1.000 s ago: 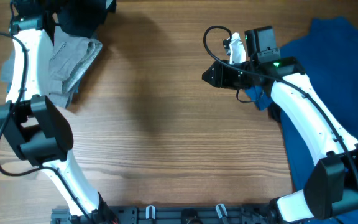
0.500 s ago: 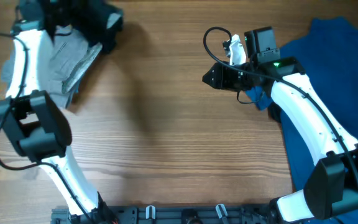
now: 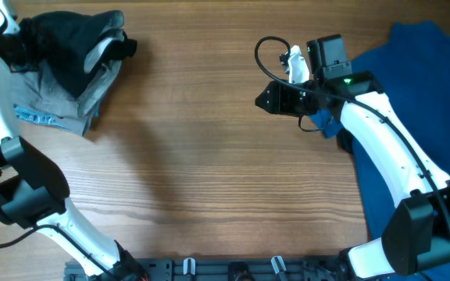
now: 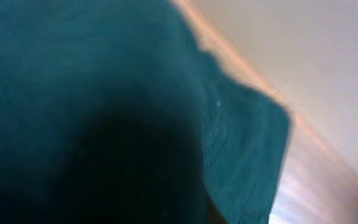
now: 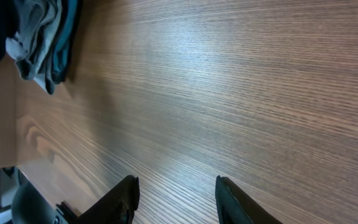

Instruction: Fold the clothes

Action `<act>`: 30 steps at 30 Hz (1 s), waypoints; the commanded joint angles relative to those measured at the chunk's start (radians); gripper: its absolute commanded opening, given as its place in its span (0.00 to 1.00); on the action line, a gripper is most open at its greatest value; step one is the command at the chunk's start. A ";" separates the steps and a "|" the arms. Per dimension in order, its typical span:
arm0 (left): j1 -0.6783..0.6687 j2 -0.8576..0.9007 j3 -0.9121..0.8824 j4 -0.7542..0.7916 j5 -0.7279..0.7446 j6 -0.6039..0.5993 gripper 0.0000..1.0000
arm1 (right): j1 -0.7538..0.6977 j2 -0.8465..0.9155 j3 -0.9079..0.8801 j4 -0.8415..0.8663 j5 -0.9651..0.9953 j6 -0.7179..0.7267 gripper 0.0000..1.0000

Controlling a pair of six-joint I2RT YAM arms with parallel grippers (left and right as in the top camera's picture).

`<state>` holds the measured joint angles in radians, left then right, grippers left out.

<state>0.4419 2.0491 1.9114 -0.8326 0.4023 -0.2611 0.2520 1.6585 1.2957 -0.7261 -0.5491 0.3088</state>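
The black shorts lie bunched at the table's far left corner, heaped on the grey garment. The blue T-shirt is spread at the far right, well apart. Dark cloth fills the left wrist view, and the left claw grips the shorts; only the left arm shows, reaching there. The right claw hangs part open and empty over bare table. I see 3 risks. A pull could drag 2 garments together, since the shorts rest on the grey one. A thin pinch could slip. The heap, near the edge, could slide off.
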 commanded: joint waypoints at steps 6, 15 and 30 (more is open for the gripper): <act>0.060 -0.050 0.015 -0.130 -0.213 0.102 0.87 | 0.003 -0.007 0.000 -0.001 0.040 -0.021 0.44; -0.007 -0.222 -0.012 -0.156 -0.005 0.232 0.04 | 0.003 -0.007 0.000 -0.001 0.040 0.011 0.45; 0.173 0.088 0.001 -0.190 0.275 0.050 0.26 | 0.003 -0.023 0.000 -0.053 0.040 0.057 0.41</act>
<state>0.5362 2.1742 1.8214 -1.0176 0.4198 -0.2817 0.2520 1.6585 1.2957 -0.7742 -0.5190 0.3557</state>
